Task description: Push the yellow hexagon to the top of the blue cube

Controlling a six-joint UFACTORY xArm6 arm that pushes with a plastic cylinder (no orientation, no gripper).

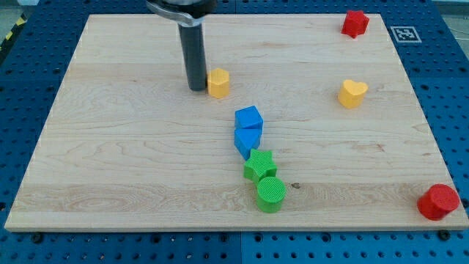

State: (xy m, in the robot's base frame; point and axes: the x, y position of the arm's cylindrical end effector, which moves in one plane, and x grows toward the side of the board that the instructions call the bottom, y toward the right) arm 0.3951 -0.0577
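Observation:
The yellow hexagon (pixel 218 83) sits on the wooden board, up and to the left of the blue cube (pixel 249 118). My tip (pixel 197 89) rests right at the hexagon's left side, touching or nearly touching it. The dark rod rises from there to the view's top. A second blue block (pixel 245 141) sits directly below the blue cube and touches it.
A green star (pixel 259 164) and a green cylinder (pixel 270 194) lie in a line below the blue blocks. A yellow heart (pixel 352 93) is at the right. A red block (pixel 355 23) sits at the top right corner, another red block (pixel 438 202) at the bottom right.

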